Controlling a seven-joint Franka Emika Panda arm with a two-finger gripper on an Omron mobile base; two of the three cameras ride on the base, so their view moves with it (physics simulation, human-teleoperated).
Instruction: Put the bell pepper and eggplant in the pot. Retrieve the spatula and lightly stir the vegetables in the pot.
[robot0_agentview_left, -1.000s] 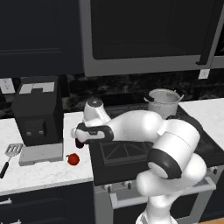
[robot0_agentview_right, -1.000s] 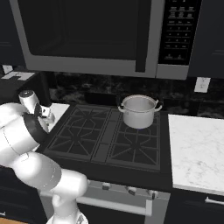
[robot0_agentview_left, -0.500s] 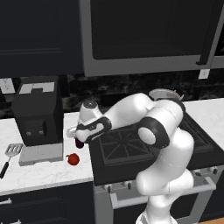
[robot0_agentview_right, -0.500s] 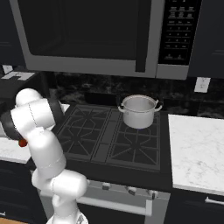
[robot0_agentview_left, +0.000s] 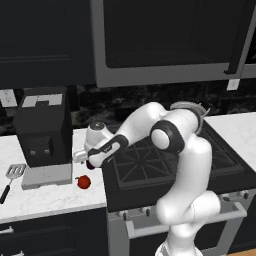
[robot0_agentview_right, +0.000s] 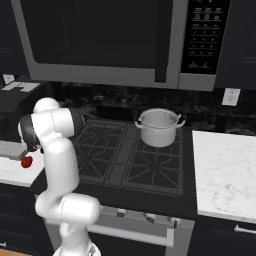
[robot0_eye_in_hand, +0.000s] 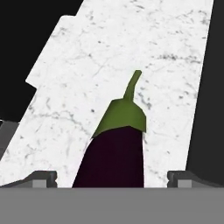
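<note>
The eggplant (robot0_eye_in_hand: 116, 153), dark purple with a green cap and stem, lies on the white marble counter. My gripper (robot0_eye_in_hand: 112, 177) is open and right over it, one fingertip on either side. In the left base view the gripper (robot0_agentview_left: 90, 163) hangs low over the counter beside the stove's left edge. The red bell pepper (robot0_agentview_left: 84, 182) sits on the counter just in front of it, apart from it, and is also seen as the bell pepper (robot0_agentview_right: 26, 161) at the far left. The silver pot (robot0_agentview_right: 158, 127) stands on the stove's back right burner. The spatula (robot0_agentview_left: 12, 175) lies at the counter's far left.
A black coffee machine (robot0_agentview_left: 42, 132) stands on the counter behind and left of the gripper. The black stove top (robot0_agentview_right: 125, 160) lies between the gripper and the pot. A microwave (robot0_agentview_right: 115, 40) hangs above the stove. More marble counter (robot0_agentview_right: 225, 175) lies to the right.
The arm's elbow has swung up and over the stove, while the hand stayed over the eggplant and sank a little. The jaws stay open.
</note>
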